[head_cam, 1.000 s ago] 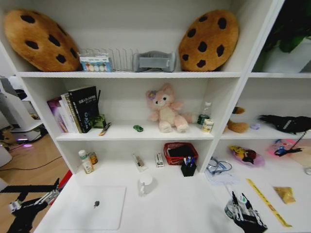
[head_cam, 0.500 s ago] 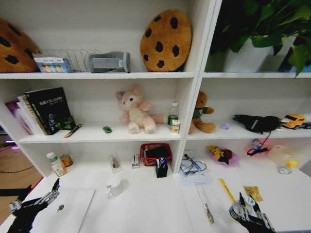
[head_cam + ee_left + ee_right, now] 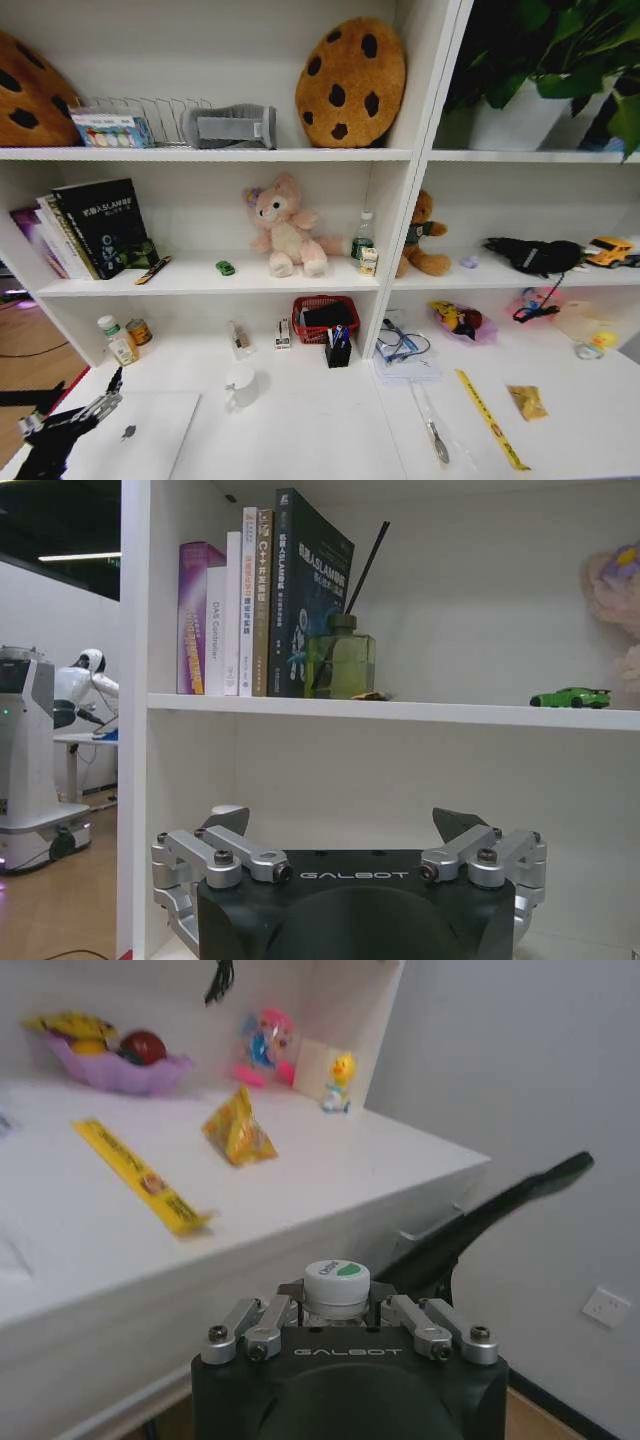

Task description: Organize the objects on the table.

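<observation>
Head view: the silver laptop (image 3: 135, 432) lies on the table (image 3: 320, 430), the left gripper (image 3: 70, 420) beside it. Left wrist view: that gripper spread wide, empty; approach the laptop level. Right wrist view: the right gripper (image 3: 338, 1310) clamps a white-capped bottle (image 3: 337, 1285).

Bright, even indoor light, soft shadows under shelves. Head view bowed at edges, slightly soft. Left wrist view: dim room at left, ceiling strip light (image 3: 78, 556) glowing. Right wrist view hazy, background blurred.
</observation>
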You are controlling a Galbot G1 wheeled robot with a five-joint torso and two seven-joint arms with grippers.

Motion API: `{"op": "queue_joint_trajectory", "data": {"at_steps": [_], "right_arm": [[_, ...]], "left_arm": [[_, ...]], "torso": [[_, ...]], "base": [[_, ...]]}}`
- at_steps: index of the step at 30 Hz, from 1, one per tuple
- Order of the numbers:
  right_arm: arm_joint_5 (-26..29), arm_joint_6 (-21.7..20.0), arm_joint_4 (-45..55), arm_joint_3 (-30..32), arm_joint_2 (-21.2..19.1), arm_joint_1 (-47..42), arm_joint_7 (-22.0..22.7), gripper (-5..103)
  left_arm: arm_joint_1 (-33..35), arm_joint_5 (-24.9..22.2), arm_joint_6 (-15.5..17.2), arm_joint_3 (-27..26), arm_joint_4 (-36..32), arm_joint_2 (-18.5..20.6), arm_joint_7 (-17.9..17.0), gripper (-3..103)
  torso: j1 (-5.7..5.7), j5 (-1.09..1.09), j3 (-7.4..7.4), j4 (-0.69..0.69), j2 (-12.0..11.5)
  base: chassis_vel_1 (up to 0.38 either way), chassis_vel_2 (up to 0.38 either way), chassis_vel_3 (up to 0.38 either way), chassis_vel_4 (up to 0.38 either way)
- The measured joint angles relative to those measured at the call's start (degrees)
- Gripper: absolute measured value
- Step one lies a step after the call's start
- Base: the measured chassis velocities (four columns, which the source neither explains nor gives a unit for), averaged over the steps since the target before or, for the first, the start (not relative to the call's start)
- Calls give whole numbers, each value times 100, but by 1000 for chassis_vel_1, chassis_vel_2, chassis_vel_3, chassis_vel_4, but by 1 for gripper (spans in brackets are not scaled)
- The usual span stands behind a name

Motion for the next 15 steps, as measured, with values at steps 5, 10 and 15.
{"op": "queue_joint_trajectory", "data": {"at_steps": [5, 10, 15], "right_arm": [[70, 418, -1722, -160, -112, 1047, -704, 30], [253, 807, -3163, -501, -232, 2058, -1718, 30], [126, 1113, -4230, -943, -368, 2777, -2448, 30]], "left_arm": [[0, 0, 0, 0, 0, 0, 0, 100], [0, 0, 0, 0, -1, 0, 0, 100], [0, 0, 0, 0, 0, 0, 0, 100]], "torso": [[0, 1, 0, -1, 0], [0, 0, 0, 0, -1], [0, -6, 0, 0, 0]], "base": [[0, 0, 0, 0], [0, 0, 0, 0], [0, 0, 0, 0]]}}
